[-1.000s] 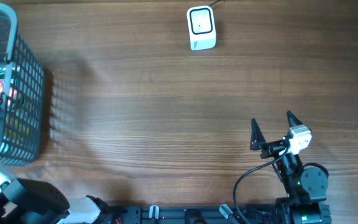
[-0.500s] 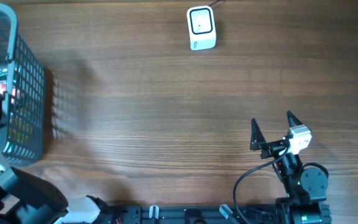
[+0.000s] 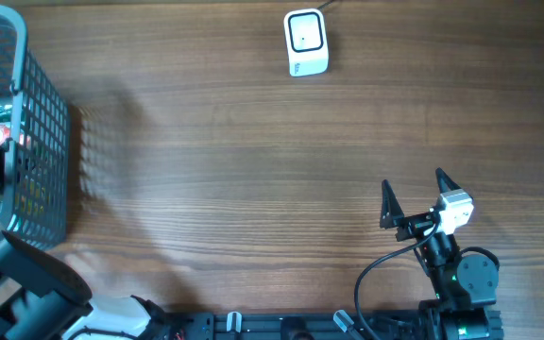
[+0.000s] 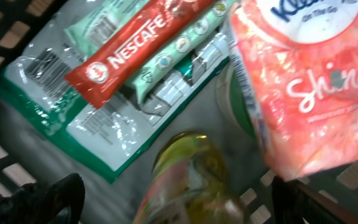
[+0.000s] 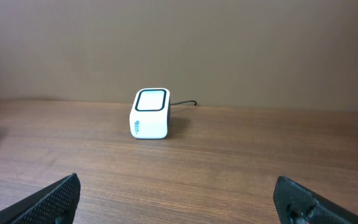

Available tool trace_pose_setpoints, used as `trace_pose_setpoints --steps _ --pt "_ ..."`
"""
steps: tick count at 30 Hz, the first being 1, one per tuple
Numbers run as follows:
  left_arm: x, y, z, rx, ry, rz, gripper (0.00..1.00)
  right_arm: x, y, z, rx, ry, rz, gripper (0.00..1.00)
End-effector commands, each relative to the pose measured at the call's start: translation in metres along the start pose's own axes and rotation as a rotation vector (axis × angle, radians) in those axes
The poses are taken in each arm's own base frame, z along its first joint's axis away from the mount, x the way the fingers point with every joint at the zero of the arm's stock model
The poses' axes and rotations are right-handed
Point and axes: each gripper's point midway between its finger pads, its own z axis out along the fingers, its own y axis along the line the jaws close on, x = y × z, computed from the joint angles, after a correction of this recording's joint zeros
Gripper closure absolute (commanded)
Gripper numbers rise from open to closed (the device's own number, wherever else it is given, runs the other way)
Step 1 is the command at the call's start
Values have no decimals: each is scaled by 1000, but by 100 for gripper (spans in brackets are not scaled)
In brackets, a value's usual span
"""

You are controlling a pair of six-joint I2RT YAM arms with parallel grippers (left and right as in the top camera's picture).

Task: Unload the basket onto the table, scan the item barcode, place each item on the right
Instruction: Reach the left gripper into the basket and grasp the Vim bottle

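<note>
Yellow-green item [image 4: 188, 168], possibly a bottle, in basket [image 3: 41, 142]: left end effector [image 4: 173, 202] spread above it; centre, descend, then close. Right end effector [image 3: 412, 184] spread, idle.

The white, boxy scanner [image 3: 306, 42] stands on the far middle of the table [image 3: 253, 170], window facing up, with a cable at its back. The goods lie jumbled in the blue mesh basket [image 3: 41, 123] at the left edge. A red Nescafe sachet [image 4: 126, 53] lies across a green packet [image 4: 92, 130] showing a barcode [image 4: 42, 65], beside a pink tissue pack [image 4: 309, 81] and a yellowish bottle [image 4: 194, 174].
</note>
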Motion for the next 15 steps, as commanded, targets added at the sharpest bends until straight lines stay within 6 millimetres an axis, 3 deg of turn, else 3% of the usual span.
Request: trace_pose_setpoints --steps 1,5,8,10,15 --pt "8 -12 14 48 39 24 21 -1 1 0 -9 -4 3 0" --pt "6 -12 14 49 30 23 44 -1 1 0 -8 -4 3 0" --pt "1 -12 13 51 11 22 47 -1 1 0 -9 -5 3 0" --pt "-3 -13 11 53 -8 21 57 -1 1 0 -8 -5 3 0" --pt "-16 -12 -5 58 -79 17 59 -1 1 0 -8 -5 3 0"
